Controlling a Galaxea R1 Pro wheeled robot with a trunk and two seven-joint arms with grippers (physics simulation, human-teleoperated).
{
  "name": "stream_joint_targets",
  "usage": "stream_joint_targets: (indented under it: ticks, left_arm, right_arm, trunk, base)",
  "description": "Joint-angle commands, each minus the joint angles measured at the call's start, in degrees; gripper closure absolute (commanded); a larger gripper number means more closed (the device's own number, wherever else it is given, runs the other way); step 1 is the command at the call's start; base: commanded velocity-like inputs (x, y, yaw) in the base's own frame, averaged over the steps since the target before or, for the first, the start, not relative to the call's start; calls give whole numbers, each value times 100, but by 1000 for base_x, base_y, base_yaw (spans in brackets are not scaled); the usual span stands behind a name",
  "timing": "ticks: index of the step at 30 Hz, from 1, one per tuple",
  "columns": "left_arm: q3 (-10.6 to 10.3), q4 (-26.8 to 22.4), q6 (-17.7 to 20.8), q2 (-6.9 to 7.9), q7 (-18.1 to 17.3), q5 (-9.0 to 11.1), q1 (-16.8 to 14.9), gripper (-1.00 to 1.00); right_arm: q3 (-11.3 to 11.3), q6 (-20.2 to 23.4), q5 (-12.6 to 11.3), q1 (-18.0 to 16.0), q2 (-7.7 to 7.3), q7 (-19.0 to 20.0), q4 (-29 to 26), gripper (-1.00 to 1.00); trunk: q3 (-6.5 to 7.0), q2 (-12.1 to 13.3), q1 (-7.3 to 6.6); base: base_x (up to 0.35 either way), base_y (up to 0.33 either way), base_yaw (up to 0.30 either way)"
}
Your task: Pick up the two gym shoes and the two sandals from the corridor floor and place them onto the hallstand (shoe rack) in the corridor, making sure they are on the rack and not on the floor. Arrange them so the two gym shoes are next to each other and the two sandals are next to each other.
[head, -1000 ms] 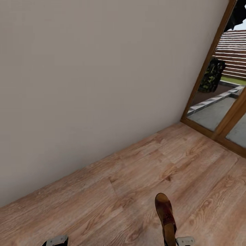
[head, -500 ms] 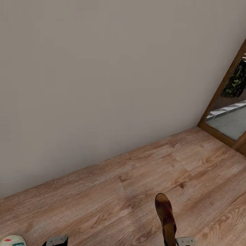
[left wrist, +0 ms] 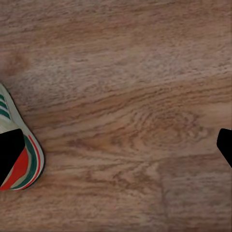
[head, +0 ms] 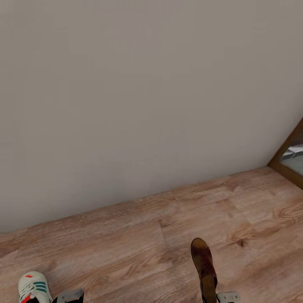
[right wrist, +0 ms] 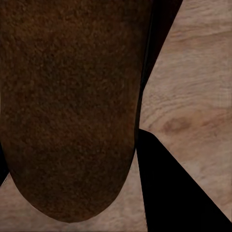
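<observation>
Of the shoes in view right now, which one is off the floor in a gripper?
The dark brown leather sandal, held up in the right gripper. The white gym shoe with teal stripes lies on the wood-plank floor, ungripped.

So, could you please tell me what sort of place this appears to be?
Probably an indoor corridor: wood-plank floor, a plain wall, a wood-framed glass door, and a gym shoe lying about.

A dark brown sandal with a grainy leather surface and a rounded end lies close before the camera. A black gripper finger sits against its edge. Light wood-plank corridor floor shows beside them.
</observation>
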Motion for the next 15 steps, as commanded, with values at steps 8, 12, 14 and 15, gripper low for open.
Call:
stream_joint_targets:
  ticks: [8,12,14,15]
  left_arm:
    - [-11,4,-20,0,13,25,-2,-100]
    - [-11,4,-20,0,15,28,-1,-100]
    - [-11,4,-20,0,17,31,-1,-100]
    - [-11,4,-20,0,16,30,-1,-100]
  right_arm:
    - [-9,-14,13,2,-1,-1,1,100]
    - [-9,-14,13,-1,-1,-1,4,100]
    - [-9,-14,13,-1,-1,-1,4,100]
    - [-9,-14,13,-2,-1,-1,4,100]
  trunk:
    - [-4,-1,1]
    - [-4,-1,1]
    - [-1,-1,1]
    - [2,-1,1]
  base:
    - [222,-153,279]
    - [95,-66,279]
    - [26,-18,278]
    - [17,-11,275]
